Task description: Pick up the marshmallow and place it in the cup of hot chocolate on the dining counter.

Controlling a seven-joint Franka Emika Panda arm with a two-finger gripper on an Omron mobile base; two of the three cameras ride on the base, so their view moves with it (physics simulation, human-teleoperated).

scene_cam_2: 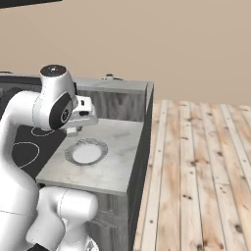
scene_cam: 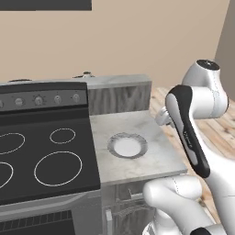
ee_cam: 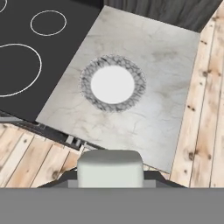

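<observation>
one marshmallow (ee_cam: 110,167), clamped between my jaws. one round grey plate (scene_cam: 127,146) on the marble table (scene_cam: 151,126). one black stove (scene_cam: 43,156) beside it, with four white burner rings counted on its top and five knobs counted on its back panel. one wooden plank floor (scene_cam_2: 196,171). one gripper (scene_cam_2: 73,130) of mine.
</observation>
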